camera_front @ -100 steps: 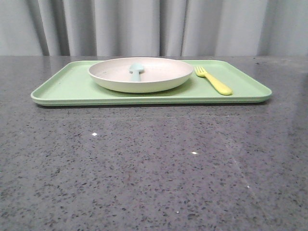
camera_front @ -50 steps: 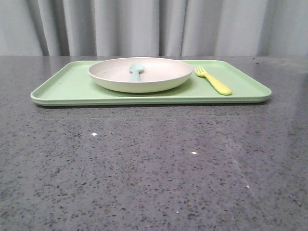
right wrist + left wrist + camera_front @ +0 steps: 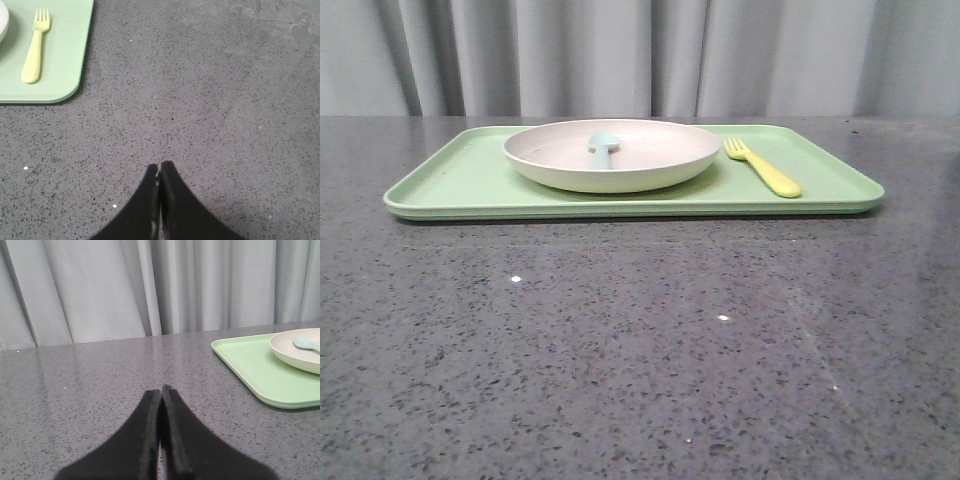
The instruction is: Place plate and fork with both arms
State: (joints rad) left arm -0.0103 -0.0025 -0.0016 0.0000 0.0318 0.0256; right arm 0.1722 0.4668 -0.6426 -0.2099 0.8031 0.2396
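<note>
A round, shallow, cream-white plate (image 3: 612, 153) with a paler greenish outer wall is seen resting on a flat, rectangular light-green tray (image 3: 470, 180), which lies on a dark grey speckled table (image 3: 640, 350). A small pale blue-green spoon (image 3: 603, 146) is laid inside the plate. Beside the plate, apart from it and on the same tray, a small yellow plastic fork (image 3: 763, 166) is laid flat, its short tines pointed away from the camera and its flat rounded handle angled toward the tray's near right corner. Grey curtains (image 3: 640, 55) hang behind the table.

The left gripper (image 3: 161, 390) is shown with its two black fingers pressed together, nothing held between them, above bare table. The tray and the plate are found ahead of it and well off to its right side, not touched.

The right gripper (image 3: 159, 167) is likewise closed, its fingers meeting at the tips with nothing between them, over bare table. The fork and the tray's rounded corner are found ahead of it and well off to its left side, apart from the fingers.
</note>
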